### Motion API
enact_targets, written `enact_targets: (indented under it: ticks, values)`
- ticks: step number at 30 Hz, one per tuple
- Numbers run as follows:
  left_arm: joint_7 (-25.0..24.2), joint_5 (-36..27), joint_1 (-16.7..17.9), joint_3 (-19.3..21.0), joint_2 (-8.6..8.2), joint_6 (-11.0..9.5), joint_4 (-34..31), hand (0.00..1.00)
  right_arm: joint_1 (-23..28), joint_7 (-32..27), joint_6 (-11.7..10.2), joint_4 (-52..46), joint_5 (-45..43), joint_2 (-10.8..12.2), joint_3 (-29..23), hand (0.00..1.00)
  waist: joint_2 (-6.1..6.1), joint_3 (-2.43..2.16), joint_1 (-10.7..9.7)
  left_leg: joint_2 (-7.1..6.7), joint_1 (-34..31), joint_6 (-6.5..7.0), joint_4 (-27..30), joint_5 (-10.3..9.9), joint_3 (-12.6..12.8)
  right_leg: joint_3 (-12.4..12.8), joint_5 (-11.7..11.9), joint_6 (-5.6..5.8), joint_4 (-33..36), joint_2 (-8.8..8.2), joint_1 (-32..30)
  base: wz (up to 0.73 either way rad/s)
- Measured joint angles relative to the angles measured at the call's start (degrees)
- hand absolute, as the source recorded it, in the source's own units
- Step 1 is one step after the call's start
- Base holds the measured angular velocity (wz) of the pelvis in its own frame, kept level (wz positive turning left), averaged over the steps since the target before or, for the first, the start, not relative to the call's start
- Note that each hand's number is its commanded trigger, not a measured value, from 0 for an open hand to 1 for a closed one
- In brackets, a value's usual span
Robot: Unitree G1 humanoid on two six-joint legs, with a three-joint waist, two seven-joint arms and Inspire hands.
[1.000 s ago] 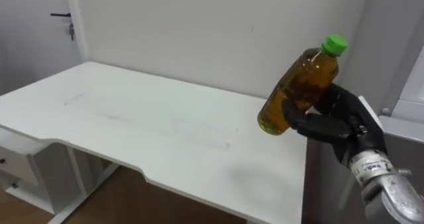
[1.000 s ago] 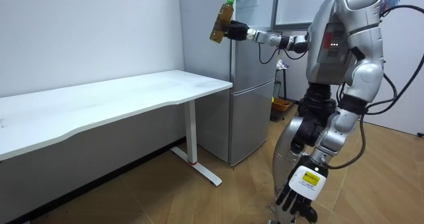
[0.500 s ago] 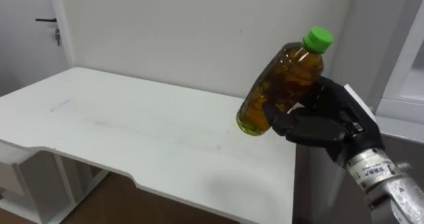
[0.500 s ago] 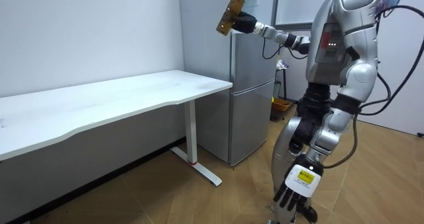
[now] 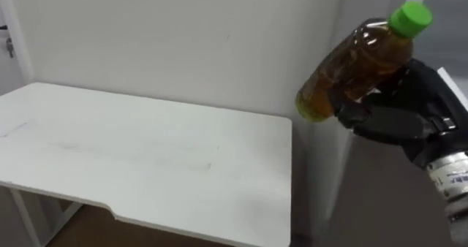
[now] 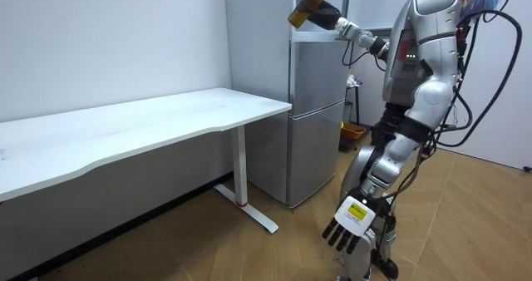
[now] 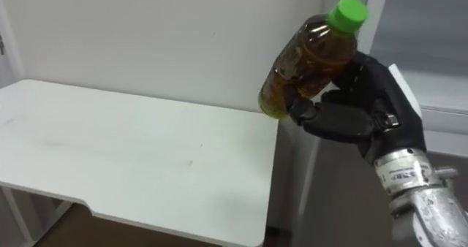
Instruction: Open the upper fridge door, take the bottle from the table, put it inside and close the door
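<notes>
Bottle up high, nearly at the fridge

White table [image 5: 146, 166] on the left. Right of it, the tilted bottle [image 5: 358, 64] is clamped in the right hand [image 5: 398, 112]. At that angle it could clip the fridge [image 6: 316, 131] edge and slip. The room view adds the left hand [image 6: 349, 231], hanging low with its fingers loose.

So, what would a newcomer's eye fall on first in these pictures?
First, the amber bottle with its green cap, tilted and held high in the right robot hand, up by the top of the grey fridge. Then the long white table beside the fridge, and the left robot hand hanging open, low.
</notes>
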Motion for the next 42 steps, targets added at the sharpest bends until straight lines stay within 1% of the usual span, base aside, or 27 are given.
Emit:
enact_targets:
  ticks: [3, 7, 10, 14, 21, 24, 29, 32, 34, 38, 42]
  values:
    - [-0.2, 0.13, 0.34, 0.02, 0.11, -0.01, 0.11, 0.0, 0.0, -0.35, 0.0, -0.06, 0.05, -0.75, -1.83, 1.0, -0.03, 0.01, -0.97, -0.05, 0.02, 0.07, 0.02, -0.09, 0.11, 0.13, 0.0, 0.0, -0.01, -0.07, 0.01, 0.0]
    - [-0.44, 1.45, 0.79, 0.12, 0.12, -0.01, 0.11, 0.0, 0.29, -0.79, 0.0, -0.06, 0.02, -0.81, -2.92, 1.0, 0.03, 0.05, -1.34, 0.01, 0.57, 0.07, -0.15, -0.23, 0.6, 0.61, 0.0, 0.01, -0.01, -0.05, 0.02, -0.07]
    - [-0.55, 2.11, 0.82, 1.79, 0.09, -0.12, 0.1, 0.0, 1.05, -1.37, 0.0, -0.12, -0.04, -0.81, -5.26, 1.0, -0.18, 0.13, -1.62, 0.08, 0.89, 0.1, -0.17, -0.46, 1.13, 1.24, -0.02, 0.03, 0.01, -0.05, 0.08, -0.08]
    - [-0.54, 2.15, 0.83, 4.11, 0.11, -0.2, 0.11, 0.0, 1.04, -3.41, 0.0, -0.11, 0.93, -0.89, -7.18, 1.0, -0.75, 0.4, -2.32, 0.07, 0.84, 0.12, -0.18, -0.52, 1.27, 1.36, -0.02, 0.03, 0.0, -0.05, 0.07, -0.02]
    - [0.19, 2.13, 0.79, 4.52, 0.09, -0.24, 0.02, 0.0, 1.04, -5.98, 0.0, 2.1, 6.57, -0.96, -10.24, 1.0, -0.74, 0.36, -3.04, 0.12, 0.84, 0.12, -0.17, -0.62, 1.44, 1.33, 0.0, 0.05, -0.04, -0.05, -0.03, 0.0]
    - [1.32, 2.14, 1.14, 4.58, -0.02, -0.34, 0.14, 0.0, 1.04, -7.67, 0.0, 3.43, 6.85, -0.96, -10.92, 1.0, -0.74, 0.34, -3.15, 0.13, 0.85, 0.11, -0.17, -0.62, 1.47, 1.31, 0.0, 0.05, -0.01, -0.04, -0.02, 0.0]
    - [1.49, 2.65, 2.14, 5.21, -0.24, -0.31, 0.09, 0.0, 1.04, -9.69, 0.0, 5.94, 6.3, -0.97, -12.58, 1.0, -0.9, 0.24, -3.81, 0.16, 0.86, 0.08, -0.02, -0.65, 1.46, 1.27, 0.0, 0.05, -0.01, -0.01, 0.05, 0.0]
    - [2.2, 2.61, 2.43, 5.24, -0.24, -0.06, 0.09, 0.0, 1.03, -11.96, 0.05, 8.79, 5.29, -1.58, -12.83, 1.0, -1.11, 0.24, -3.76, 0.16, 0.88, 0.09, 0.08, -0.66, 1.44, 1.27, 0.0, 0.05, 0.11, -0.02, -0.1, 0.0]
    - [2.34, 2.62, 2.5, 5.24, -0.24, -0.04, 0.09, 0.0, 1.02, -12.42, 0.08, 12.31, 5.96, -2.95, -12.82, 1.0, -1.43, 0.17, -3.5, 0.16, 0.98, 0.09, 0.09, -0.67, 1.39, 1.27, -0.01, 0.06, 0.14, -0.02, -0.12, 0.0]
    - [2.29, 2.58, 2.48, 5.2, -0.49, 0.01, 0.12, 0.0, 1.02, -13.81, 0.3, 15.32, 6.0, -3.19, -12.83, 1.0, -1.76, 0.29, -3.36, 0.18, 0.93, 0.07, 0.11, -0.68, 1.42, 1.28, -0.01, 0.06, 0.21, -0.02, -0.22, 0.0]
    - [2.11, 2.54, 2.14, 5.21, -0.63, 0.22, 0.01, 0.0, 0.62, -14.78, 0.67, 17.91, 6.48, -3.31, -12.75, 1.0, -2.14, 0.41, -2.05, 0.26, 0.8, 0.07, 0.05, -0.68, 1.68, 1.46, -0.04, 0.11, 0.94, -0.08, -0.6, -0.01]
